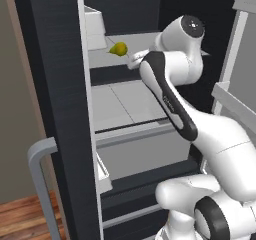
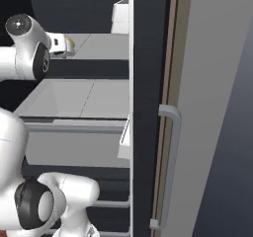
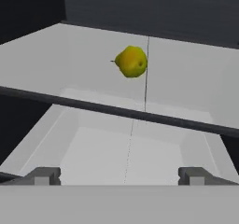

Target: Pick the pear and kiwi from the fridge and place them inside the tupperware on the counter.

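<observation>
Hand view showed the hand (image 3: 119, 176) with fingers spread wide, gripping nothing, above a pale shelf (image 3: 116, 157) of the fridge (image 1: 55, 109). Beyond a dark shelf edge, the pear (image 3: 131, 61) lay alone on the upper shelf.

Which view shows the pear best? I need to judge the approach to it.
The hand view: the pear lies whole and unobstructed on the pale fridge shelf, ahead of the open gripper. The left base view shows it small, beside the arm. In the right base view only a yellow sliver peeks past the hand.
</observation>
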